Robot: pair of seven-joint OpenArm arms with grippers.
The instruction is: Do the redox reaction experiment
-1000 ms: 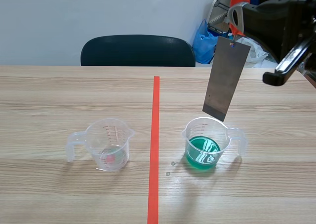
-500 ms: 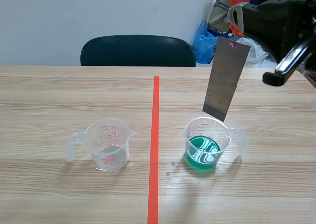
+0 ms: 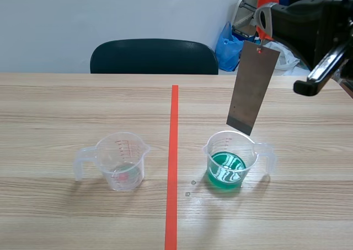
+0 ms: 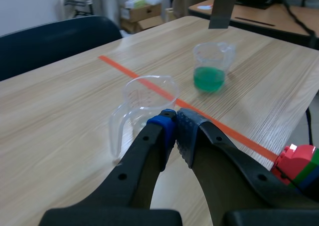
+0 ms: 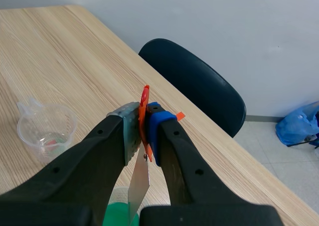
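1 metal sheet point(image 3: 252, 90) is clenched at its top by the right gripper point(image 5: 143, 131) and hung just above the green-filled beaker point(image 3: 231, 160). Dipping is judged not yet begun; a straight descent into the liquid is called for. The left gripper point(image 4: 175, 125) is closed on nothing.

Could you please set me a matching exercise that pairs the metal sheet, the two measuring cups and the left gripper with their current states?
Things:
1. grey rectangular metal sheet
2. left clear plastic measuring cup
3. right clear plastic measuring cup
4. left gripper

States:
A. holds green liquid
B. shut on nothing
C. almost empty
D. hangs from the orange-red clip in the right gripper

Pairs: 1-D, 2-C, 3-A, 4-B
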